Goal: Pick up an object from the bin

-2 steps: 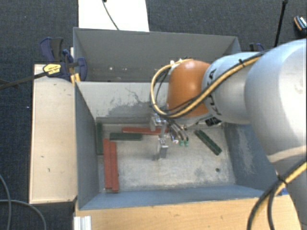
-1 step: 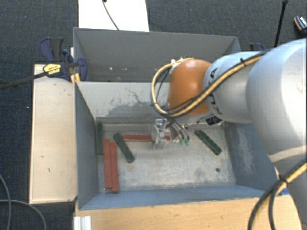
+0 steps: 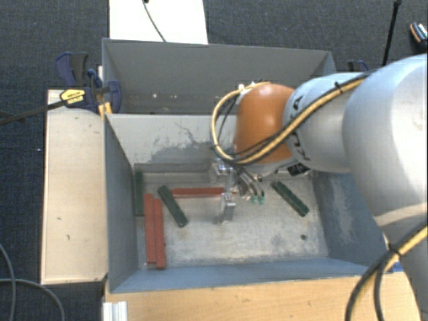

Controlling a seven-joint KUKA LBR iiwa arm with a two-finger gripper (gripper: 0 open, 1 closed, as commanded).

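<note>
Beneath the orange wrist cover, the gripper hangs low over the floor of the bin, at the right end of a thin red bar that lies crosswise near the middle. Whether the claw is wide or narrow, I cannot tell. A grip this close to the bar's end would likely let it swing or slip out on lifting. Just left, a slanted dark green bar meets the red bar's other end and could be dragged along. Farther off, a green bar on the right and two thin red bars side by side on the left pose little risk.
</note>
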